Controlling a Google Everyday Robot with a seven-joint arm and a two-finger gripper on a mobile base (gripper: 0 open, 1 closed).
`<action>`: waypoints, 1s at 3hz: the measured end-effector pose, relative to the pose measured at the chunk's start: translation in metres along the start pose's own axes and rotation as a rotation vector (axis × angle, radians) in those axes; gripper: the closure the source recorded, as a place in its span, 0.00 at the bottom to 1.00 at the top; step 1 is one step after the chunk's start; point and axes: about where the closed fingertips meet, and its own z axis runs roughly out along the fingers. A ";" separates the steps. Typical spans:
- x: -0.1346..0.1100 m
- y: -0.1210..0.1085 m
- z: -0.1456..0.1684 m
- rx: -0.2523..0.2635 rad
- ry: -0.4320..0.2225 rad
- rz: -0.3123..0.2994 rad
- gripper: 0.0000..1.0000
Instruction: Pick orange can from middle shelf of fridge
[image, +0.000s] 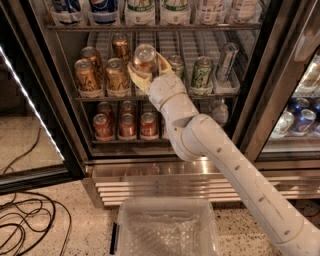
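Note:
The fridge (272, 90) stands open in front of me, black-framed. Its middle shelf (215, 89) is a dark wire rack with whitish dividers. My gripper (146, 70) reaches into it from the lower right and is shut on an orange can (144, 58). The can is tilted, its silver top facing me, lifted a little above the rack. More orange cans (86, 76) stand in rows at the shelf's left. Green cans (202, 73) stand to the right of my gripper.
Red cans (148, 125) stand on the lower shelf. Bottles (104, 9) line the top shelf. A leaning silver can (226, 61) is at the middle shelf's right. A clear plastic bin (167, 227) sits on the floor below. Black cables (25, 220) lie at the left. A second glass door (300, 100) is at the right.

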 end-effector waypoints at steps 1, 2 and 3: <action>-0.002 0.025 -0.037 -0.167 0.067 0.067 1.00; 0.011 0.025 -0.071 -0.281 0.175 0.134 1.00; 0.020 0.013 -0.097 -0.370 0.222 0.133 1.00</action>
